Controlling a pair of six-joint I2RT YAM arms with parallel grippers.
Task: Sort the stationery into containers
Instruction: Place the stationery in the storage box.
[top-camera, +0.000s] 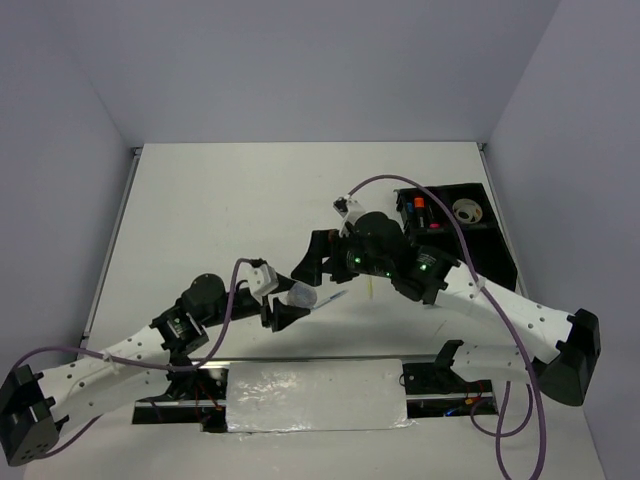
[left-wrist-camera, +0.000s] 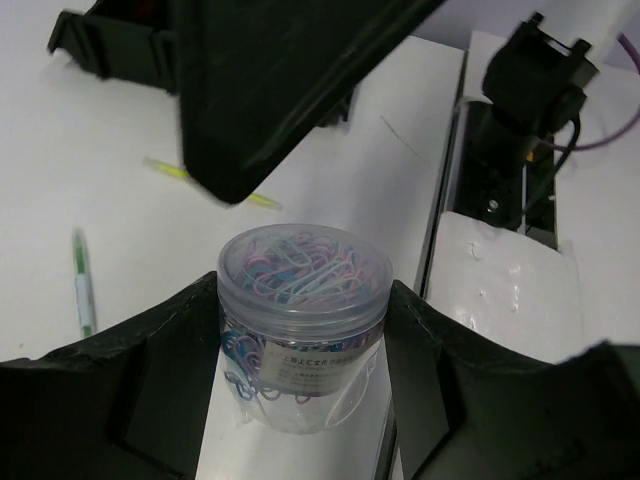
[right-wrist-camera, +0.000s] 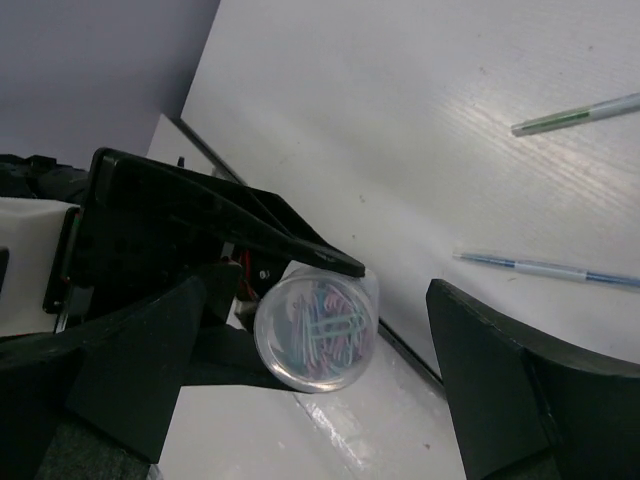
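Note:
My left gripper (top-camera: 278, 300) is shut on a clear round jar of coloured paper clips (top-camera: 303, 296) and holds it above the table; the jar (left-wrist-camera: 303, 290) sits between both black fingers. My right gripper (top-camera: 308, 258) is open just beyond the jar, apart from it; in the right wrist view the jar lid (right-wrist-camera: 315, 328) shows between its spread fingers (right-wrist-camera: 520, 380). A blue-white pen (top-camera: 335, 298) and a thin yellowish stick (top-camera: 370, 288) lie on the table. A green-white pen (right-wrist-camera: 575, 115) lies farther off. The black organiser tray (top-camera: 495, 250) stands at the right.
The tray holds a tape roll (top-camera: 466, 211) and highlighters (top-camera: 418, 205). A white padded block (top-camera: 315, 395) lies along the near edge between the arm bases. Grey walls close in the white table (top-camera: 230, 200) on three sides.

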